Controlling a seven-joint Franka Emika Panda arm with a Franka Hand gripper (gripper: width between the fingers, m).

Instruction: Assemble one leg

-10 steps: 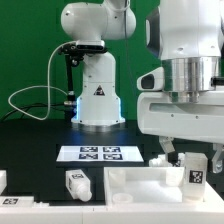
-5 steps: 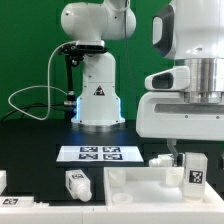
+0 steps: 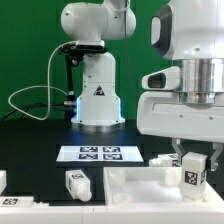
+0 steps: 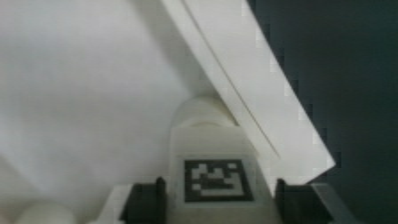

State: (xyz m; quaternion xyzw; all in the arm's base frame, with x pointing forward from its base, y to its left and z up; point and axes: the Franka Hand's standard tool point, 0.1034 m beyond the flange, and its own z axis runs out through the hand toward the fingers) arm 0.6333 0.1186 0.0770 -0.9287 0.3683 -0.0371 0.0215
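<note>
Wrist view shows the pincer (image 4: 217, 198) closed on the leg (image 4: 214, 145), one finger pressed to each side. The leg stands in a corner of the white panel (image 3: 135, 185). I judge the fitting step is in hand. Next, the stub must be screwed down into the panel's socket, which is hidden.

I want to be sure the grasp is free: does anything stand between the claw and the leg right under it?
Nothing visible does. In the wrist view the leg sits between the claw's two fingers, with only the white panel and the dark tabletop behind it. The fingers press on it.
</note>
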